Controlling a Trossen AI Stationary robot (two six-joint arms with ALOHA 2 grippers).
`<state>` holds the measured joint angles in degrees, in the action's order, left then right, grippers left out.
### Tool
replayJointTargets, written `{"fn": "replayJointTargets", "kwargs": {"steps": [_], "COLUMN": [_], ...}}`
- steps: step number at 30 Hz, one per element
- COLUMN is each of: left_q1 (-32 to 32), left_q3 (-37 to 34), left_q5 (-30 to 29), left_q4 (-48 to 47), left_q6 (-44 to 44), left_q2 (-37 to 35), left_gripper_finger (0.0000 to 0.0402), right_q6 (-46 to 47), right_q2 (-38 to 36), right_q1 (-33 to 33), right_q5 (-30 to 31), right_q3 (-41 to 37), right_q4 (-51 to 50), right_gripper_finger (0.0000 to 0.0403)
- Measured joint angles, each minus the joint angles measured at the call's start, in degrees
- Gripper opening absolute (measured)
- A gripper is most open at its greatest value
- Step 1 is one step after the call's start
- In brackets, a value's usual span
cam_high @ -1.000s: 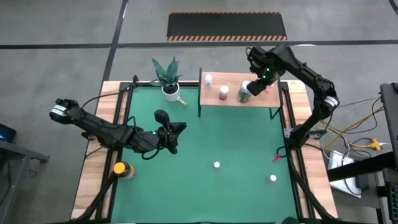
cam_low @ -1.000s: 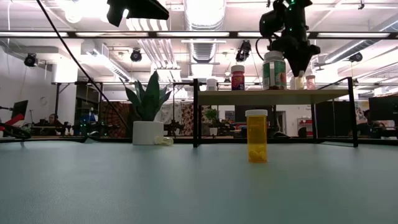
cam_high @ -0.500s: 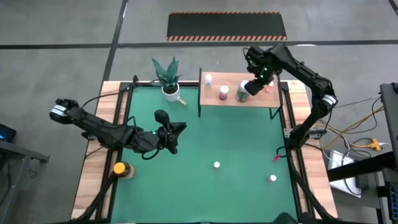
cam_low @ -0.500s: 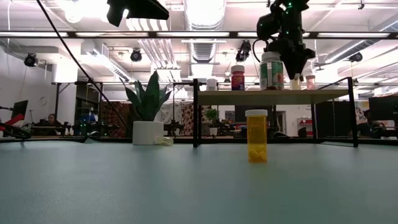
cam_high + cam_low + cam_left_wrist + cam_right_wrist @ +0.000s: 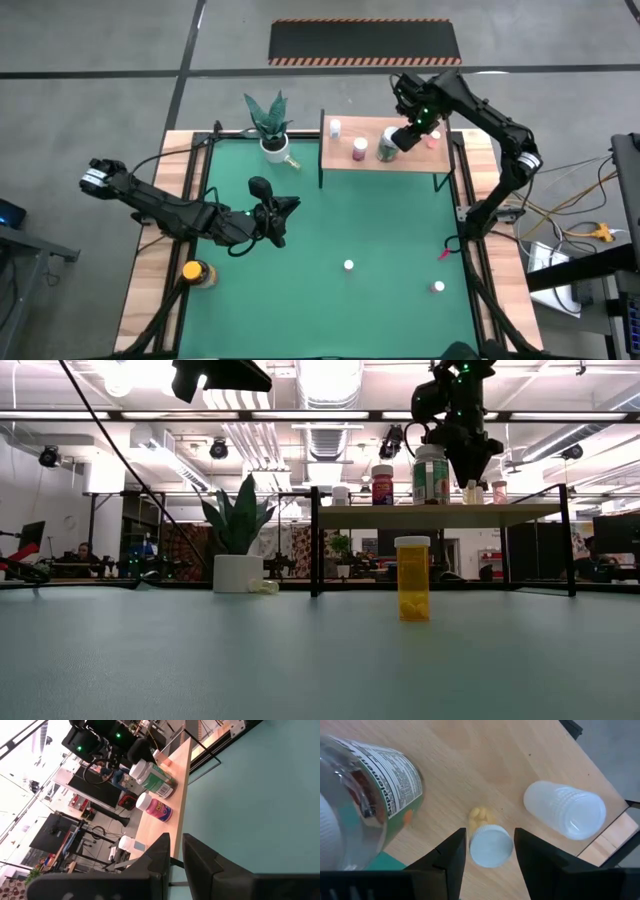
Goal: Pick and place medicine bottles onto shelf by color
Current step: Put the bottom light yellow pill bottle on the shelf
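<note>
The wooden shelf [image 5: 385, 160] stands at the far side of the green mat. On it stand a large green-labelled bottle [image 5: 388, 150], a pink bottle [image 5: 360, 149] and a small white bottle [image 5: 334, 128]. My right gripper [image 5: 491, 862] is open above the shelf. Its fingers stand on either side of a small white-capped bottle with yellow pills [image 5: 490, 845]. A white-capped bottle [image 5: 565, 810] stands beside that one. My left gripper [image 5: 276, 224] hovers shut and empty over the mat's middle left. My right gripper points down with its fingers on either side of the small bottle's white cap [image 5: 491, 847]. I cannot tell whether they touch it. The outer side of one finger [image 5: 458, 460] is close to the green-labelled bottle [image 5: 431, 475]. I cannot tell whether they touch.
An orange bottle [image 5: 412, 578] and another white-capped one [image 5: 438, 287] stand on the mat. An amber bottle with a yellow cap [image 5: 193, 271] stands on the mat's left edge. A potted plant [image 5: 270, 130] with a small bottle [image 5: 291, 162] beside it is left of the shelf.
My right gripper has moved a little toward the table's left above the shelf. The green-labelled bottle has shifted left along the shelf.
</note>
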<state>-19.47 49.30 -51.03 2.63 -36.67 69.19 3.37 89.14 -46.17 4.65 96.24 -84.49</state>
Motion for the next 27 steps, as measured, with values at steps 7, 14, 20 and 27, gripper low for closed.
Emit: {"fn": "replayJointTargets", "kwargs": {"steps": [7, 14, 20, 27], "left_q1": [0.0, -0.01, -0.01, 0.01], "left_q3": [0.0, 0.0, 0.0, 0.0], "left_q5": [-0.02, 0.0, 0.0, 0.0], "left_q4": [0.0, 0.0, 0.0, -0.02], "left_q6": [0.02, 0.0, 0.0, 0.01], "left_q2": [0.0, 0.0, 0.0, 0.0], "left_gripper_finger": [0.0033, 0.0033, 0.0033, 0.0033], "right_q6": [-0.39, -0.41, -0.33, 0.06], "right_q2": [-0.02, -1.25, -3.87, -7.72], "right_q1": [0.0, 0.0, 0.04, 0.17], "right_q5": [0.89, 0.28, -0.14, -0.69], "right_q3": [2.84, 4.77, 4.69, 2.55], "right_q4": [-1.26, -4.81, -5.59, -5.51], "right_gripper_finger": [0.0151, 0.0138, 0.0125, 0.0123]}}
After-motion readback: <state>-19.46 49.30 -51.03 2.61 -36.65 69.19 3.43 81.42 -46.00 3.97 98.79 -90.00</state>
